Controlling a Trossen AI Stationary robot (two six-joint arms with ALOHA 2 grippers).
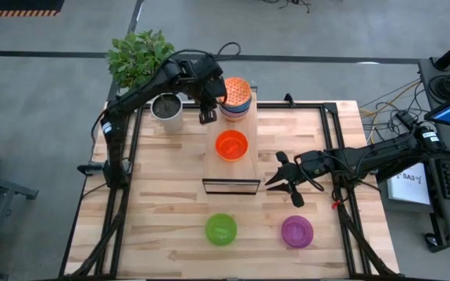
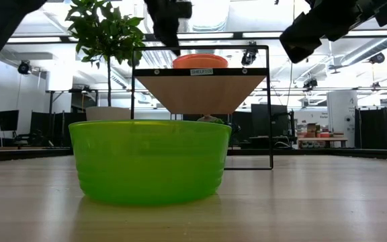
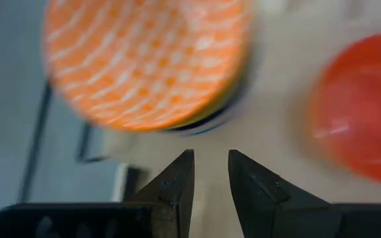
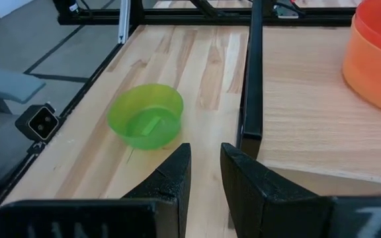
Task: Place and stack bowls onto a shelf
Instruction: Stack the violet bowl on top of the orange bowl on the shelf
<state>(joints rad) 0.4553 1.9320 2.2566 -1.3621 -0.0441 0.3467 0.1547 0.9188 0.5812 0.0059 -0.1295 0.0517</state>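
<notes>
The shelf (image 1: 233, 173) of pale wood with a dark frame stands mid-table. At its far end is a stack of bowls (image 1: 236, 100) with an orange-and-white patterned bowl (image 3: 147, 59) on top. A plain orange bowl (image 1: 231, 145) sits on the shelf's middle. A green bowl (image 1: 221, 229) and a purple bowl (image 1: 297, 231) rest on the tabletop near the front. My left gripper (image 1: 208, 117) hovers just left of the stack, narrowly open (image 3: 210, 155) and empty. My right gripper (image 1: 276, 181) hangs right of the shelf's near end, narrowly open (image 4: 206, 149) and empty.
A white pot (image 1: 168, 112) with a leafy plant (image 1: 139, 55) stands at the far left, close behind my left arm. The table's dark frame rails run along both sides. The green bowl (image 2: 150, 161) fills the foreground of the low view, with the shelf (image 2: 200, 91) behind it.
</notes>
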